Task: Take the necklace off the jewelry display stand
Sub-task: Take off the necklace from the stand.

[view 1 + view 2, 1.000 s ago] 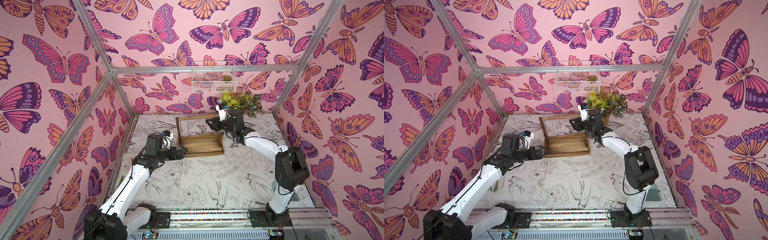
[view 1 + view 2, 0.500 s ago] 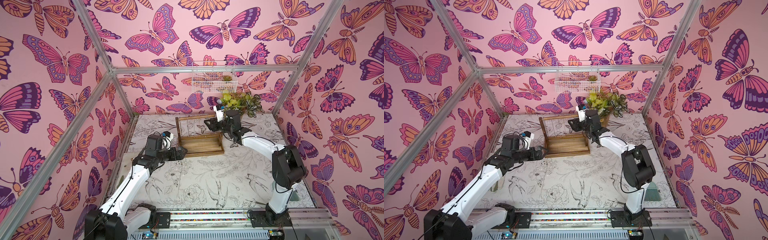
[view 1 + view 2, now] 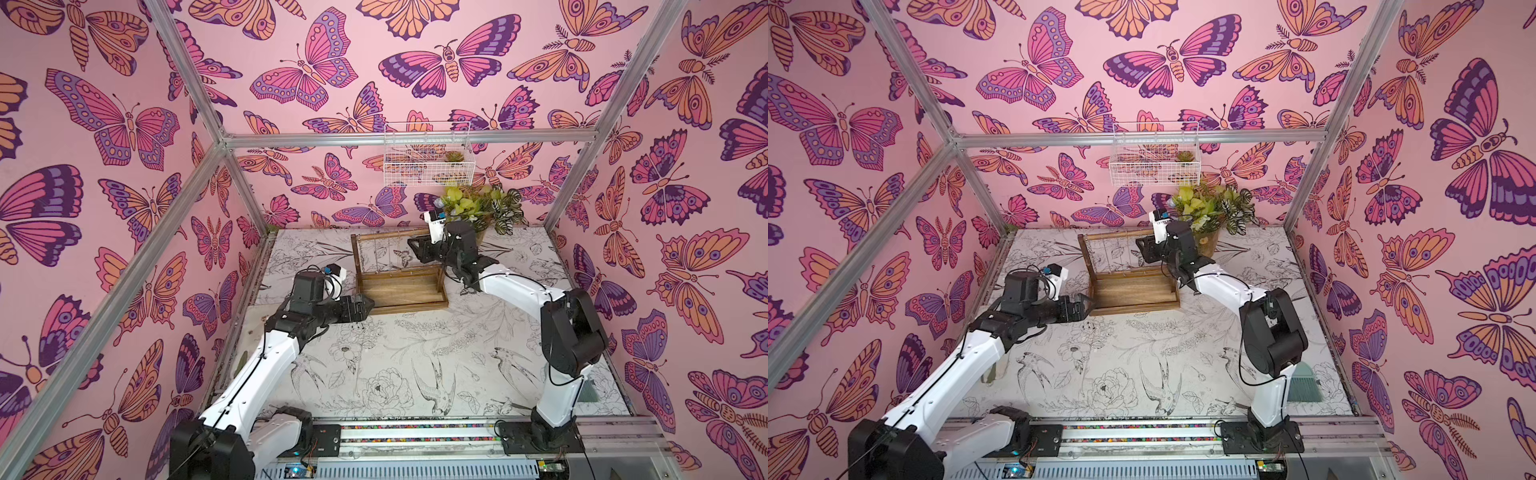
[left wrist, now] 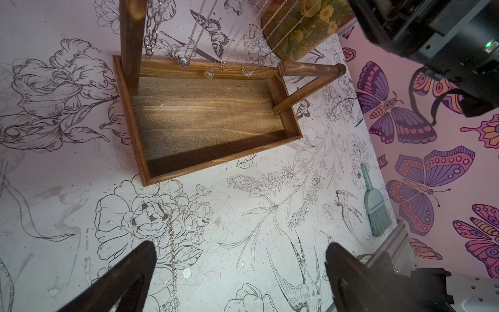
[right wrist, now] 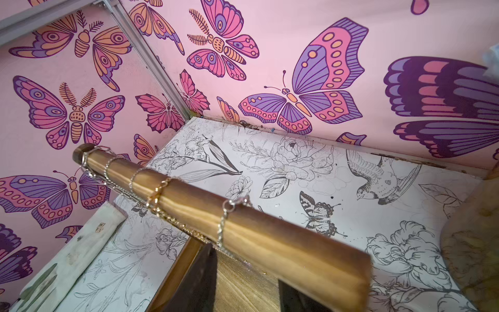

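Your necklace (image 5: 225, 216) is most likely the fine silver chain nearest the open end of the top bar (image 5: 283, 251). It is draped over the bar with its clasp riding on top and the rest hanging down behind. Expect it to be nearly weightless, limp and slippery, and thin enough to slide out of a loose pinch or snag on the wood. Take it at the clasp, or just below the bar where the two strands hang together, then lift it up and off the bar's end (don't drag it sideways).

The jewelry display stand (image 3: 409, 306) sits at the back of the tabletop (image 3: 415, 353). Your right gripper (image 3: 412, 246) is up against the bar's end. Its jaws are partly apart, and no chain shows between them. The left gripper (image 4: 240, 244) hangs spread wide and empty by the tray's near corner, over a loose chain (image 4: 172, 251) lying on the tabletop.

The other chains crowd the same bar, with a gold one (image 5: 156, 193) closest, so they could tangle. The potted plant (image 3: 478, 208) stands just behind the right arm. The wire basket (image 3: 428, 153) hangs on the wall above, and a small brush (image 4: 378, 213) lies well apart.
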